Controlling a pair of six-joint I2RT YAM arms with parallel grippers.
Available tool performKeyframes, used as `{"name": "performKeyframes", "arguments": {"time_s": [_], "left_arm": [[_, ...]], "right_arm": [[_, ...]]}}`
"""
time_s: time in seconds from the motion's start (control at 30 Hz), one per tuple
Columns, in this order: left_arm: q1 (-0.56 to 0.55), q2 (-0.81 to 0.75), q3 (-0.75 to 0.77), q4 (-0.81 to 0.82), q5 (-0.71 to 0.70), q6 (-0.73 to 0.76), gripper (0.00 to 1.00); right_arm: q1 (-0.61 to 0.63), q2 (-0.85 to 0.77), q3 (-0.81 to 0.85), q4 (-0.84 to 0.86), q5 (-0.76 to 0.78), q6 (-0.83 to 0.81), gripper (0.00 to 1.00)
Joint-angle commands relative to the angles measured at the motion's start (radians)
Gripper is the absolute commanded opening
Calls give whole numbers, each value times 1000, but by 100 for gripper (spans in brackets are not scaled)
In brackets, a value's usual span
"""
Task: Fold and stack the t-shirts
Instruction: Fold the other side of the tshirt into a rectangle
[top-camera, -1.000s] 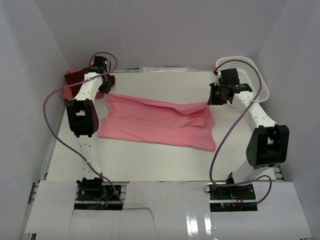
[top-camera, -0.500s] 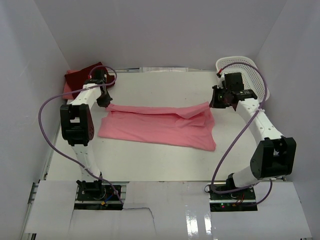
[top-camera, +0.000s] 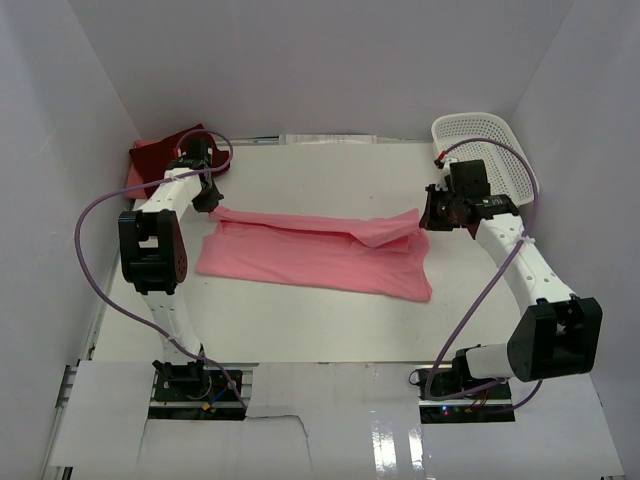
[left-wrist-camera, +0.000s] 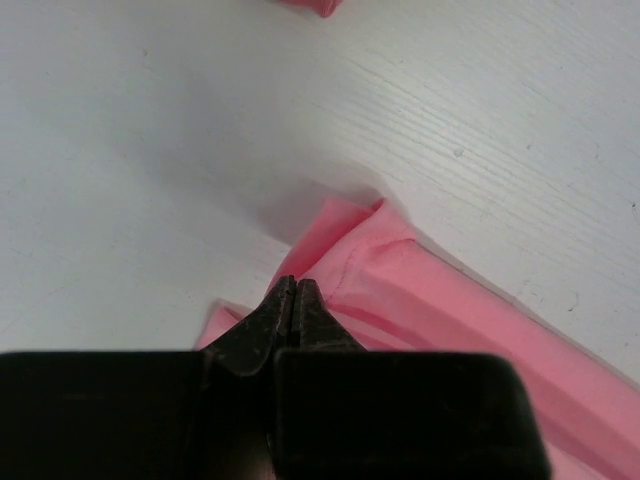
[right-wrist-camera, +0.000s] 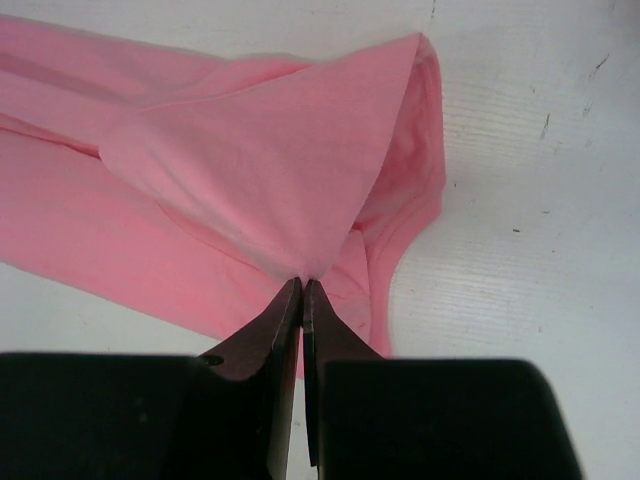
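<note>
A pink t-shirt (top-camera: 315, 255) lies spread across the middle of the white table. My left gripper (top-camera: 211, 205) is shut on its far left corner (left-wrist-camera: 345, 250). My right gripper (top-camera: 424, 215) is shut on its far right corner (right-wrist-camera: 300, 190) and holds that cloth raised and folded toward the front. The far edge of the shirt is stretched between the two grippers. A dark maroon t-shirt (top-camera: 165, 150) lies at the far left corner of the table, with a strip of lighter pink cloth (top-camera: 135, 180) beside it.
A white mesh basket (top-camera: 482, 150) stands at the far right corner. White walls close in the table on the left, far and right sides. Purple cables loop beside both arms.
Both grippers have moved toward the front with the shirt's far edge, folding it over the rest of the shirt. The visible shirt has become narrower front to back.
</note>
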Motion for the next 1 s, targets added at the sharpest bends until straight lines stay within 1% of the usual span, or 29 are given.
{"name": "performKeyframes", "arguments": {"time_s": [0.0, 0.13, 0.5, 0.57, 0.63, 0.67, 0.7, 0.77, 0.8, 0.83, 0.87, 0.97], "left_arm": [[5, -88, 31, 3, -38, 8, 0], [5, -100, 26, -5, -45, 8, 0], [5, -163, -32, -23, -81, 4, 0], [5, -177, -55, -28, -82, 1, 0], [5, -203, -115, -28, -82, -6, 0], [5, -215, -139, -25, -81, -10, 0], [5, -218, -188, -25, -81, -7, 0], [5, -218, -237, -26, -96, -3, 22], [5, -217, -262, -25, -99, 7, 35], [5, -217, -309, -32, -111, 4, 80], [5, -212, -325, -49, -163, -13, 98], [7, -206, -328, -69, -200, -33, 98]], "right_arm": [[12, -47, -27, -11, 15, 13, 8], [21, -69, -39, -27, 30, 18, 8], [40, -143, -153, -70, 67, 50, 8], [43, -155, -177, -70, 59, 55, 8], [51, -158, -213, -81, 68, 61, 8], [55, -158, -225, -86, 73, 62, 11], [58, -152, -234, -95, 77, 64, 18], [73, -146, -248, -129, 94, 65, 42], [78, -147, -249, -136, 135, 82, 55], [80, -152, -251, -138, 148, 90, 61], [83, -155, -248, -132, 159, 93, 63], [83, -150, -225, -107, 160, 102, 64]]}}
